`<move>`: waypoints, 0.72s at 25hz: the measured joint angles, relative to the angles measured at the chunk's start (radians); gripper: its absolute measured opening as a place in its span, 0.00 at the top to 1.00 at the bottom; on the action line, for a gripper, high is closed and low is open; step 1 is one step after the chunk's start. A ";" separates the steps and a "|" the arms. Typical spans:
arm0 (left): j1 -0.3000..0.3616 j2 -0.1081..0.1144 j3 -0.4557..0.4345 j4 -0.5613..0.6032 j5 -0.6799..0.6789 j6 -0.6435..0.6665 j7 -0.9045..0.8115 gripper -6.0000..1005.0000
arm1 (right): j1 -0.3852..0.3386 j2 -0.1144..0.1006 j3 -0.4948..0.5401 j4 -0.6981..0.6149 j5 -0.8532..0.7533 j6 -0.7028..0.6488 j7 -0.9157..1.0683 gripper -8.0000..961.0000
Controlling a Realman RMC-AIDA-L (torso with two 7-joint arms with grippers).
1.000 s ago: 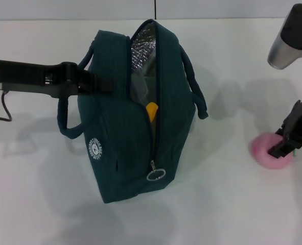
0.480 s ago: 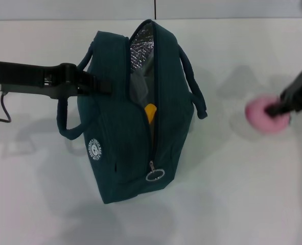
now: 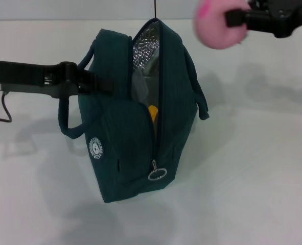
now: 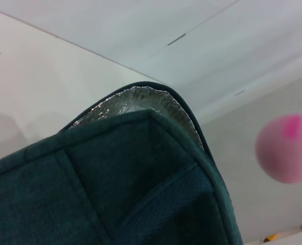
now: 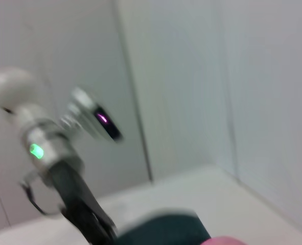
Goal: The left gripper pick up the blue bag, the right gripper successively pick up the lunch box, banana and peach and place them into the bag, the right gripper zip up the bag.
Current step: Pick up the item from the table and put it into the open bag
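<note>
Above the blue bag (image 3: pixel 140 122), off its far right corner, the peach (image 3: pixel 218 24) hangs in the air, pinched by the right gripper (image 3: pixel 231 19), which is clamped on its side facing away from the bag. Small, round, flat pink skin with a brighter pink blotch in the left wrist view (image 4: pixel 287 148). My read: light, probably a bit soft, and round enough to roll or squirt out of a two-finger pinch, so a hold across the widest part, not near the edge as now, is the right one. Modest squeeze only.

Bag itself is soft dark teal fabric with silver lining showing at the open mouth. It likely sags unless held up. Mouth gap is a narrow slot, wider at the far end. Zipper ring pull (image 3: pixel 156 174) sits low on the near end, round white logo (image 3: pixel 95 146) on the left face.

Inside the slot, a bit of yellow shows, presumably the banana (image 3: pixel 152 113); lunch box not identifiable.

Left of the bag, the left gripper (image 3: pixel 100 84) is closed on the bag's left side near the handle (image 3: pixel 69 125), holding it upright on the white table (image 3: pixel 253 168).
</note>
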 joint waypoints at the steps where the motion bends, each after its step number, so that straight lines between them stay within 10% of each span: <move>1: 0.000 -0.001 0.001 0.000 -0.001 0.000 0.000 0.96 | 0.000 0.004 -0.010 0.009 0.019 0.005 -0.016 0.87; 18: -0.004 -0.013 -0.003 0.000 -0.002 0.000 0.007 0.96 | 0.112 -0.002 -0.327 0.408 0.182 0.323 -0.288 0.94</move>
